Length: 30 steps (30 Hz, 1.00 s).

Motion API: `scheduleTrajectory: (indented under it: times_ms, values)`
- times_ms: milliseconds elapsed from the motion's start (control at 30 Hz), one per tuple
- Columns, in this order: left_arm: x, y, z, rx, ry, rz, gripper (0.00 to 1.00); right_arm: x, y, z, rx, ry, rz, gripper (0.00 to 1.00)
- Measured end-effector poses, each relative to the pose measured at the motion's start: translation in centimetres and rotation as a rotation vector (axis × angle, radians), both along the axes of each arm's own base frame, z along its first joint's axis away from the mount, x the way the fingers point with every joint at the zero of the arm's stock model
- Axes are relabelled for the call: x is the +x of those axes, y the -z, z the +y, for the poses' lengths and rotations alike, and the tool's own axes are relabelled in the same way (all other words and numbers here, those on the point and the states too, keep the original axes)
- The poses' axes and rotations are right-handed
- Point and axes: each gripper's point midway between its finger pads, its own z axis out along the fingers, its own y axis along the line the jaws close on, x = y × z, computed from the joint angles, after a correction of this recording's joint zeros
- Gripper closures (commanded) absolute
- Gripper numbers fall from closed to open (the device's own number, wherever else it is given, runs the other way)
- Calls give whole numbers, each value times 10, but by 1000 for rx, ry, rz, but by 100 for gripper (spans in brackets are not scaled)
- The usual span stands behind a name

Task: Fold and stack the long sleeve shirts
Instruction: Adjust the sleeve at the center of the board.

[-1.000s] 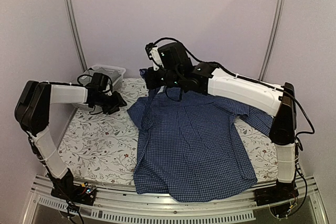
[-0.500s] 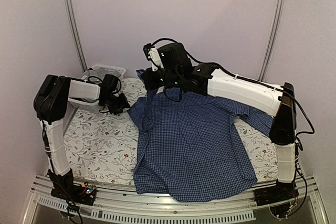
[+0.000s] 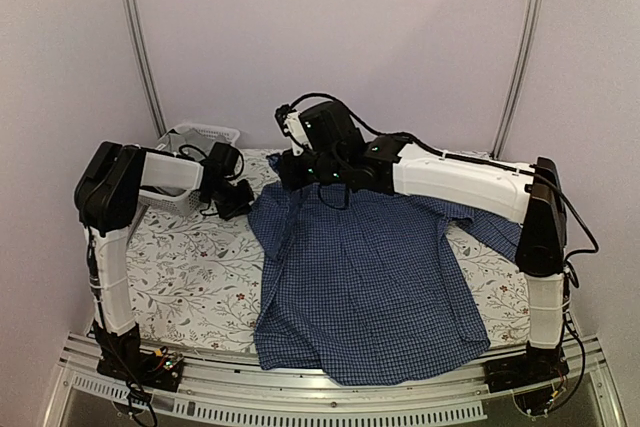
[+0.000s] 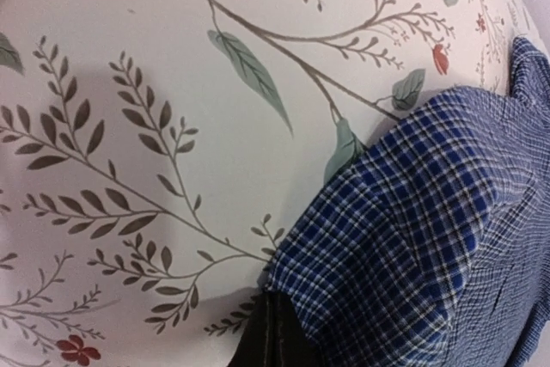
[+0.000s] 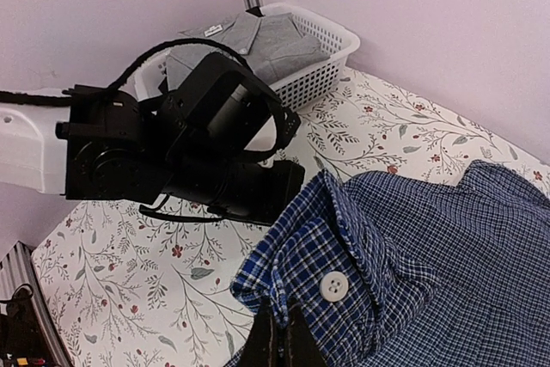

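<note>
Right wrist view: blue shirt [image 5: 430, 238] is clamped at lower centre by right gripper [image 5: 277, 339]; left gripper [image 5: 284, 191] state cannot be told.

No text, label, brand, number or sign can be read in any of the views.
</note>
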Motion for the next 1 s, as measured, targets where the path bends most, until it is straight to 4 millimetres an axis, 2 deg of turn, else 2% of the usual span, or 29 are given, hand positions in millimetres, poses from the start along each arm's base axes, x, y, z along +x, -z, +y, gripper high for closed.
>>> scheduleTrajectory:
  times_ms: [133,200,333,400,533,667,767,900,1000]
  values:
    - [5,-6,9,63,-13,-17,100,-4,10,-13,-30,19,11,100]
    - [9,-16,16,104,-14,-39,100,-6,12,-20,-38,34,15,100]
    - [29,-61,25,172,-7,-141,100,-9,17,-36,-53,72,20,100]
    - [42,-90,25,192,5,-208,100,-12,21,-41,-58,84,31,100]
    - [60,-128,21,212,38,-303,100,-15,38,-47,-73,98,66,100]
    - [63,-137,18,235,84,-318,100,-17,57,-54,-102,115,95,100]
    - [68,-148,10,237,123,-342,100,-14,57,-58,-111,144,88,100]
    - [77,-160,-12,220,190,-376,100,-1,53,-74,-123,199,76,100]
    - [81,-156,-33,206,237,-370,100,18,54,-94,-125,252,89,100]
